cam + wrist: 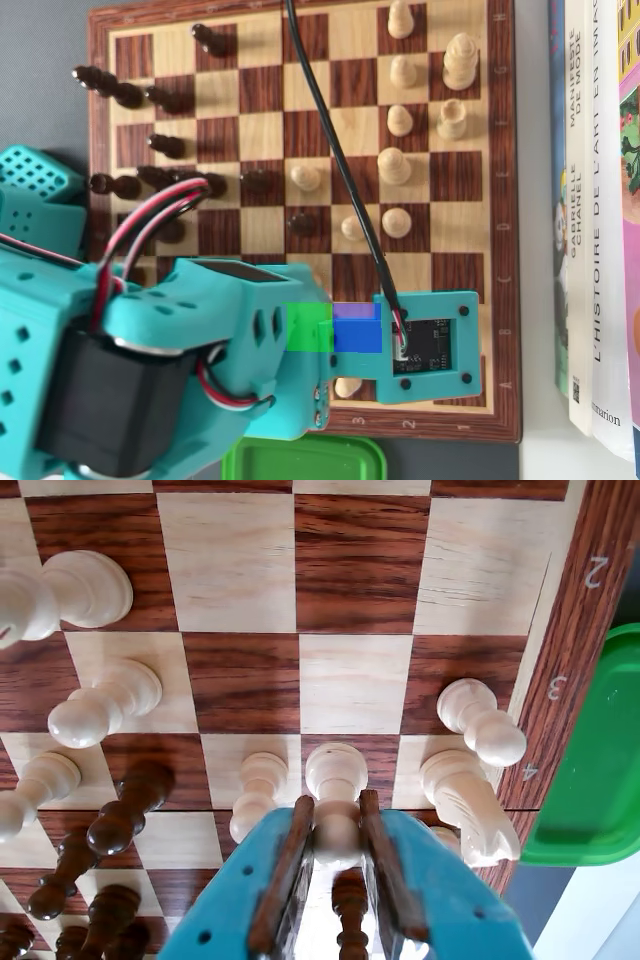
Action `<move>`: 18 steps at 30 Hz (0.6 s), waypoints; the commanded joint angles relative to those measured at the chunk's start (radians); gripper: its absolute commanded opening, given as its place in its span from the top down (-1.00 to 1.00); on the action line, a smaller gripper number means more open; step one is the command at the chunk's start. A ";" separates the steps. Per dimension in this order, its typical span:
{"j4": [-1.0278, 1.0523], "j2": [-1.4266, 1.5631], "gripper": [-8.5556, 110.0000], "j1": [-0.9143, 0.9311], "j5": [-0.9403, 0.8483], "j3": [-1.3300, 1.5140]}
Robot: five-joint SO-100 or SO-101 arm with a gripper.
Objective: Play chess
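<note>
In the wrist view my gripper (336, 815) is shut on a white pawn (336, 768), with its brown pads (296, 850) pressed on both sides of the pawn's head. The pawn stands upright over the wooden chessboard (230, 560), and I cannot tell whether its base touches the square. Another white pawn (257, 792) stands just left of it and a white knight (466, 802) just right. A dark piece (349, 910) shows between the jaws behind the pawn. In the overhead view the teal arm (200, 340) covers the board's lower left (503, 200) and hides the gripper.
More white pieces (100, 705) stand on the left and a white pawn (482, 720) near the numbered edge. Dark pieces (125, 810) crowd the lower left. A green container (590, 770) lies just off the board's edge. Books (600, 200) lie right of the board.
</note>
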 commanded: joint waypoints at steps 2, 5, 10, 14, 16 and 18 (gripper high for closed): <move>-0.006 0.084 0.83 0.002 -0.006 0.012; -0.006 0.109 0.83 0.011 -0.006 0.032; -0.006 0.144 0.83 0.018 -0.006 0.077; -0.006 0.164 0.83 0.021 -0.006 0.103; -0.006 0.163 0.83 0.023 -0.006 0.107; -0.006 0.160 0.83 0.032 -0.006 0.114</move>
